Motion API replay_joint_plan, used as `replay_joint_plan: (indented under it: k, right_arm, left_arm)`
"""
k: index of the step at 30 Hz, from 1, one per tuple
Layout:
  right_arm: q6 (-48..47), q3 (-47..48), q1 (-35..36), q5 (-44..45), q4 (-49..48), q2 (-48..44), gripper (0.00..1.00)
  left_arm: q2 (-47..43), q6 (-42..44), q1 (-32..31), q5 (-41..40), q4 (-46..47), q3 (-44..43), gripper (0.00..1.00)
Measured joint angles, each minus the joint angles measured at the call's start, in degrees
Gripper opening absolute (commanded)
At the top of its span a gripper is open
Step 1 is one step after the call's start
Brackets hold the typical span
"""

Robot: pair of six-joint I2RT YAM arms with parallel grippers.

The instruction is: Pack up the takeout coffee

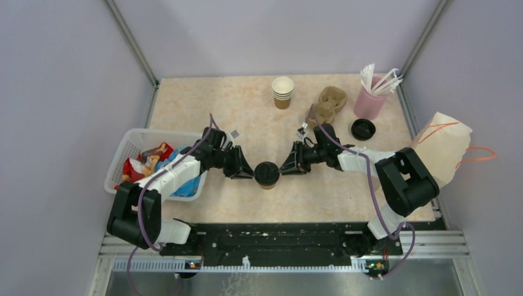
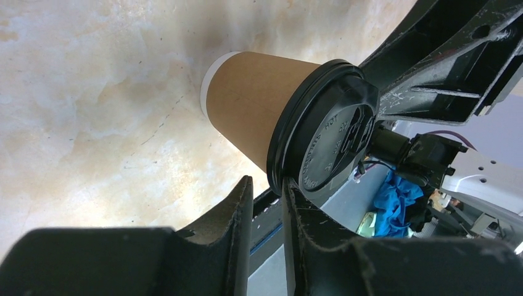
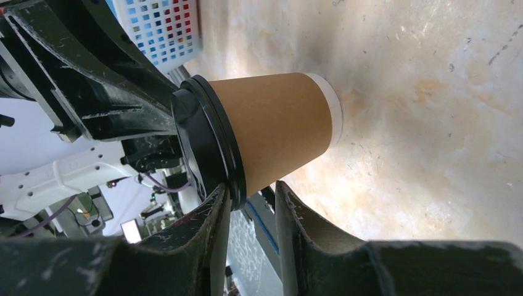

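Note:
One takeout coffee cup [image 1: 267,175], brown paper with a black lid, stands on the table between my two grippers. It shows in the left wrist view [image 2: 253,105] and in the right wrist view [image 3: 277,123]. My left gripper [image 1: 251,172] is at its left side, jaws a narrow gap apart [image 2: 266,182], one fingertip [image 2: 290,191] touching the lid's rim. My right gripper [image 1: 284,168] is at its right side, jaws slightly apart [image 3: 253,185], one fingertip [image 3: 222,194] against the rim. Neither grips it. A stack of lidless brown cups [image 1: 282,92] stands at the back. A loose black lid [image 1: 363,129] lies at the right.
The brown pulp carrier [image 1: 330,103] and a pink cup of white sticks [image 1: 370,102] stand at the back right. A paper bag with orange handles [image 1: 441,148] is at the right edge. A white basket [image 1: 132,145] of packets is at the left.

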State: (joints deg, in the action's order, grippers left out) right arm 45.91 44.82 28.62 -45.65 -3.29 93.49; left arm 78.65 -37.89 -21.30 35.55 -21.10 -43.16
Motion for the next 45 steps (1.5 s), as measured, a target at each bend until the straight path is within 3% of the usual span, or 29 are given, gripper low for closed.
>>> replay_joint_plan:
  k: [7, 14, 28, 45]
  right_arm:
    - [1.1, -2.2, -0.8, -2.4, -5.6, 1.0, 0.31]
    - [0.7, -1.4, -0.8, -2.3, -4.1, 1.0, 0.31]
    - [1.3, -3.1, -2.2, -3.3, -6.4, 0.8, 0.32]
    - [-2.5, 2.3, -1.0, 2.9, 8.9, -2.4, 0.35]
  left_arm:
    - [-0.2, 0.4, -1.0, -1.2, -0.1, -0.1, 0.26]
    - [-0.3, 0.0, -4.0, -7.5, -4.0, -2.8, 0.25]
    - [-0.5, -4.3, -9.4, -16.3, -1.4, -2.9, 0.24]
    - [1.9, 1.5, -11.4, -21.0, -10.7, -11.8, 0.33]
